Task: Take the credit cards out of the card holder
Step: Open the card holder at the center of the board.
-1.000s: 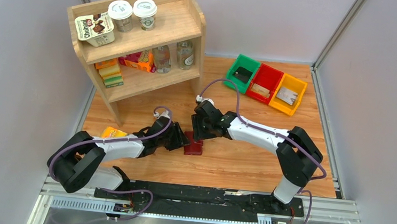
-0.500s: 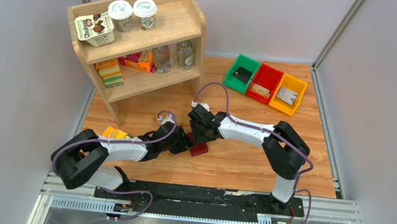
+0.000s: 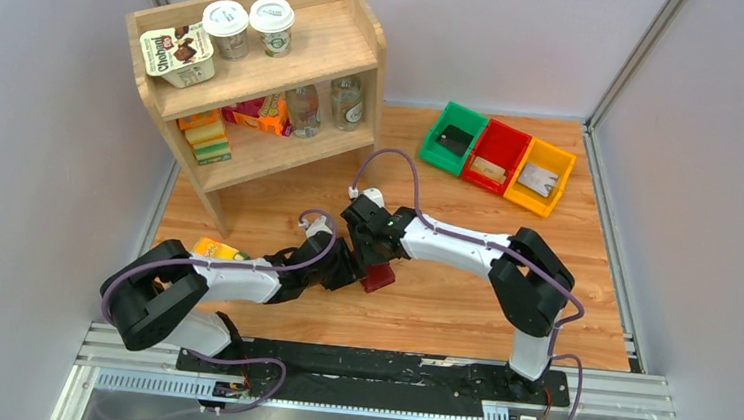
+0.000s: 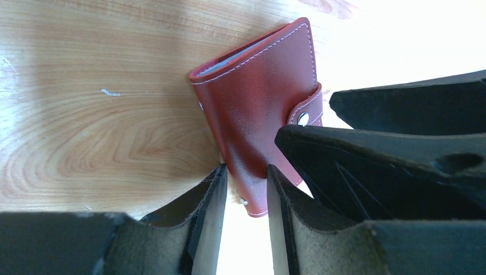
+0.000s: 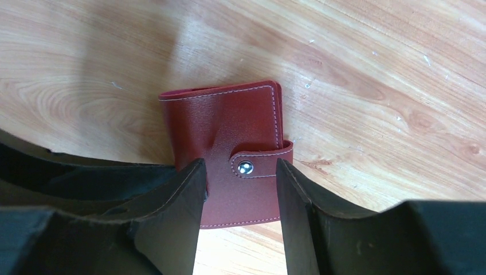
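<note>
**Left pincer** [image 4: 246,171]: fingers a narrow gap apart astride the near corner of the card holder. Whether they pinch it or only straddle it cannot be told.

**Right pincer** [image 5: 239,163]: open, with one finger on either side of the snap tab [image 5: 262,161] and clear of it. It sits close against the left pincer, so the two crowd each other over one small item.

**Card holder** [image 4: 252,97]: maroon, lying flat on the worktop [image 3: 461,307] between the two pincers.
- Condition: folded shut, tab fastened on its stud.
- A pale edge shows between the covers.

**Credit cards**: none visible outside the holder.
- Progress, judged: at the start.
- Remaining: unsnap the tab, open the covers, draw out every card.

**Orange packet** [image 3: 212,249]: on the worktop beside the left arm, clear of the work.

**Wooden shelf** [image 3: 257,91]: far left, well apart from the holder.
- Holds two lidded cups [image 3: 226,18], a tub, bottles and boxes.

**Three bins**, far right: green [image 3: 435,143], red [image 3: 513,146] and yellow [image 3: 560,165], touching in a row.
- Each holds a flat piece too small to identify.
</note>
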Motion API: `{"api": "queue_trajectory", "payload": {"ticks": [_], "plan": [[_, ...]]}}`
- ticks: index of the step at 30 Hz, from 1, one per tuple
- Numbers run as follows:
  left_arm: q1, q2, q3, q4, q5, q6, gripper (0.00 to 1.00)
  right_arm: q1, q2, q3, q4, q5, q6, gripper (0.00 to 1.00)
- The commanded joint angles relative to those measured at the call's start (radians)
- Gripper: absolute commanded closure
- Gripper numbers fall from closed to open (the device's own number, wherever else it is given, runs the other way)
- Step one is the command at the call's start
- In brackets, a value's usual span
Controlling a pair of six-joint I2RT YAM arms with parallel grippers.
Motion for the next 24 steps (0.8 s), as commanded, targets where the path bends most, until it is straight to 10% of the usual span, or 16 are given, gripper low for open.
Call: {"api": "queue_trajectory", "payload": {"ticks": [1, 24], "plan": [[-0.014, 0.027, 0.000, -0.129, -0.034, 0.009, 0.59, 0.004, 0.040, 0.025, -0.024, 0.046, -0.012, 0.49], [-0.016, 0.049, 0.048, -0.239, -0.074, 0.031, 0.62, -0.073, -0.018, -0.104, 0.032, -0.092, -0.008, 0.72]]}}
